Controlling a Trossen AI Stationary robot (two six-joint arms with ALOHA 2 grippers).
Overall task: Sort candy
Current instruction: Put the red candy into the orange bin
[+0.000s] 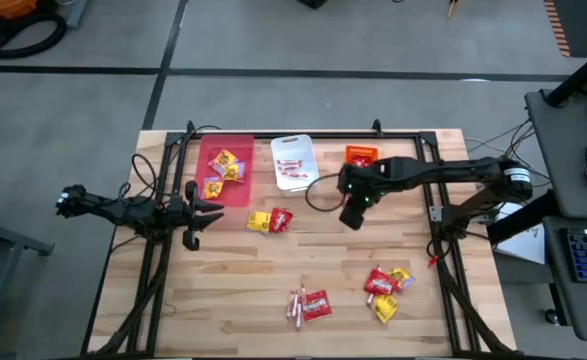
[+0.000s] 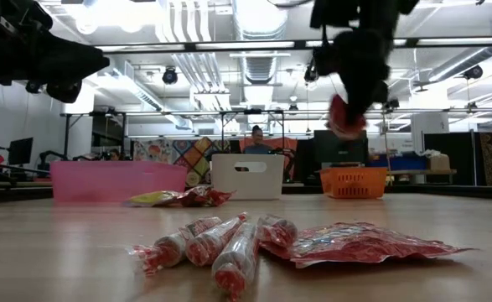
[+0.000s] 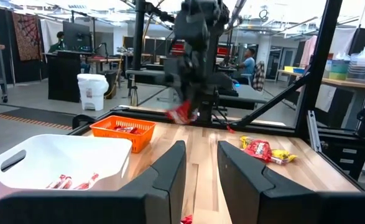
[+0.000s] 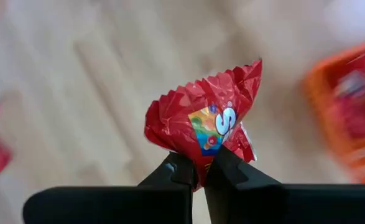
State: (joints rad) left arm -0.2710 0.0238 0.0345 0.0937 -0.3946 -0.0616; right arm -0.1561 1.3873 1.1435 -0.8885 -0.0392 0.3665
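Pinched tight between the 2 fingers of the right gripper (image 4: 198,169): 1 red packet (image 4: 207,121) of candy, held up off the table (image 1: 273,290) so as to be carried, most likely to the orange bin (image 1: 362,156) just beyond the gripper, where other red packets already lie. Waiting high at the far side from that gripper, beside the pink bin (image 1: 235,190) holding yellow packets: the left gripper (image 3: 199,163), fingers a little apart and holding nothing. Still loose on the wood below and behind the right gripper: more red and yellow packets (image 1: 385,284) and some sticks (image 1: 297,303).
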